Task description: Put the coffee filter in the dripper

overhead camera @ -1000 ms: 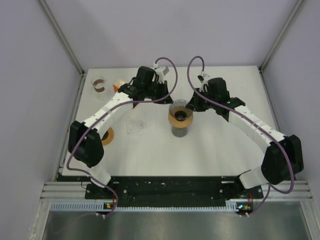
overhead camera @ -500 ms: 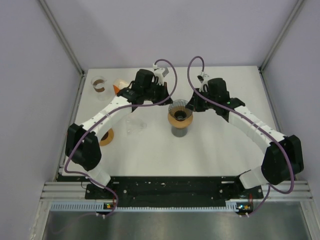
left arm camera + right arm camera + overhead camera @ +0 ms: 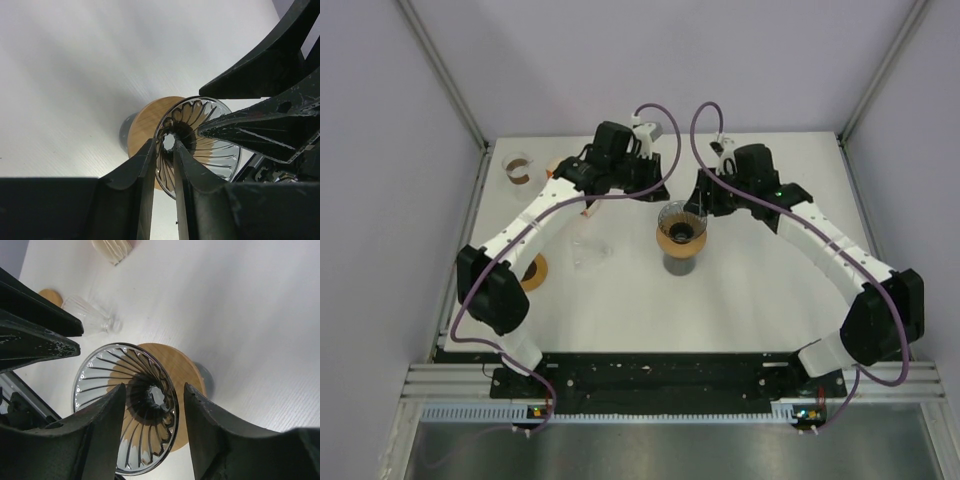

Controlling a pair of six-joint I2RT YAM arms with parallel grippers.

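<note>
Top external view: the left claw (image 3: 657,190) stood just beside the dripper (image 3: 680,228). The right claw (image 3: 704,204) was at the opposite rim. The dripper itself had kept its place, mid-surface on its dark base.

Left wrist view: the fingers were pressed nearly together, with only a narrow slit between them, through which the ribbed glass cone showed. No paper lay in that slit. Whether the tips nipped the rim or merely hung before it could not be told.

Right wrist view: the fingers were spread wide, one to each side of the cone's near rim. They held nothing, and contact with the glass could not be judged. The cone was bare inside, its ribs and its drain hole uncovered.

A pale pleated object, probably the filter (image 3: 113,247), lay at the top edge of the right wrist view. It was beyond a glass (image 3: 89,315) and well apart from the dripper.

Interpretation: both claws had gathered at the dripper with no filter seen in either. The move probably served to steady or adjust the dripper. Fetching and seating the filter was not yet done.
</note>
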